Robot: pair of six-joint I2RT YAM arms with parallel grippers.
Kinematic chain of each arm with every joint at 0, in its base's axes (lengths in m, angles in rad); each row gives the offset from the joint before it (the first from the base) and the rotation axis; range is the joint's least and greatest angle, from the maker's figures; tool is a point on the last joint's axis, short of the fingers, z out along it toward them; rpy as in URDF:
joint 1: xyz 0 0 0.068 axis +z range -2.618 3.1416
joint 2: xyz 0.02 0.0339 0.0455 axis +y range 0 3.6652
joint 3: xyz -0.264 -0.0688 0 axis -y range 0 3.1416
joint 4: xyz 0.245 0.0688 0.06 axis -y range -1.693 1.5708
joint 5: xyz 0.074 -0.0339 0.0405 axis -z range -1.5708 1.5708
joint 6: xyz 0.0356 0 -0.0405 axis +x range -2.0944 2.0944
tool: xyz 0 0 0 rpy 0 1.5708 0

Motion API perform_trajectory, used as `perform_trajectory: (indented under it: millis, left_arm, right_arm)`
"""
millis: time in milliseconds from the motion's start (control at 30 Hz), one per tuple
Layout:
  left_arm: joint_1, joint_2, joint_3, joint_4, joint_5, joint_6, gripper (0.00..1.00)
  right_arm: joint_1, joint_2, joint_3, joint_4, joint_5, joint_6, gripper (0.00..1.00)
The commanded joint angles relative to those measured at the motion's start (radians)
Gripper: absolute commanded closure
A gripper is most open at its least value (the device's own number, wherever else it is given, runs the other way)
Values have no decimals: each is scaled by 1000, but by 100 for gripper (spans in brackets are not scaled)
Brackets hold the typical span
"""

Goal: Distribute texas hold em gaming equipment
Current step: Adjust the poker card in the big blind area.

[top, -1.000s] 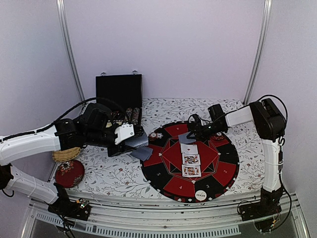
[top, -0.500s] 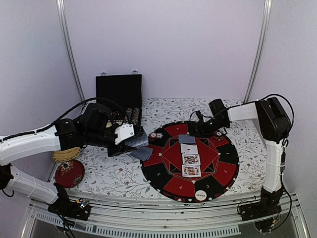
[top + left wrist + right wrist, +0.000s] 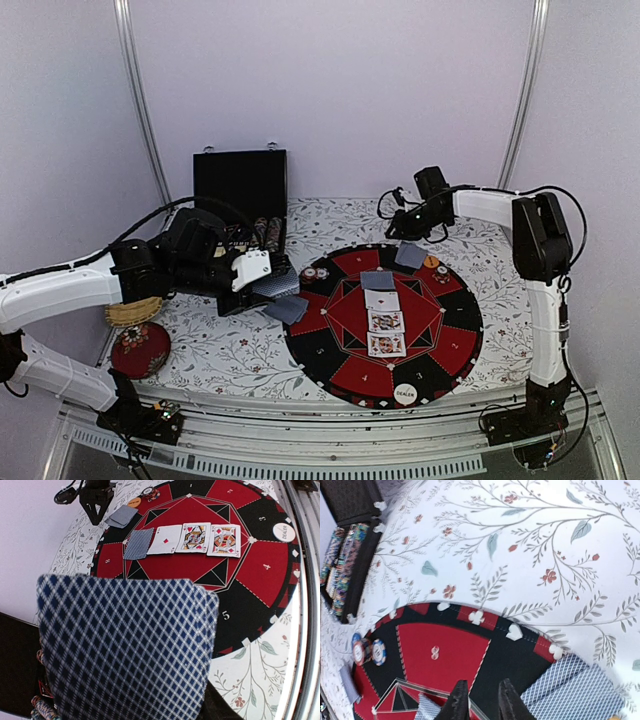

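Note:
My left gripper (image 3: pixel 258 283) holds a fan of blue-checked playing cards (image 3: pixel 125 650) that fills the left wrist view and hides its fingers. On the round mat (image 3: pixel 450 345) lies a row: one face-down card (image 3: pixel 378 280), an ace (image 3: pixel 381 299) and two court cards (image 3: pixel 386 332). Two more face-down cards (image 3: pixel 411 255) lie at the mat's far edge by an orange button (image 3: pixel 431 262). My right gripper (image 3: pixel 482 702) hovers over the mat's back rim, jaws slightly apart and empty. The DEALER button (image 3: pixel 404 394) sits at the near rim. Striped chips (image 3: pixel 369 651) rest on the mat's far left.
An open black chip case (image 3: pixel 240 195) stands at the back left with rows of chips (image 3: pixel 342 565) inside. A red ball (image 3: pixel 140 350) and a woven dish (image 3: pixel 130 313) sit at the left edge. Floral cloth (image 3: pixel 230 350) covers the table.
My right gripper let go of the face-down card at the head of the row, then lifted back toward the far right of the mat. The left arm stayed still.

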Motion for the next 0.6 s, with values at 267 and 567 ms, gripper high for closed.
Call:
perform_trajectory:
  millis: [267, 567]
  left_arm:
    - [-16, 6, -13, 15, -6, 8, 54]
    - [-16, 6, -13, 16, -2, 10, 54]
  right_arm:
    - [14, 244, 158, -150, 203, -73, 92]
    - [15, 185, 88, -159, 292, -132, 93]
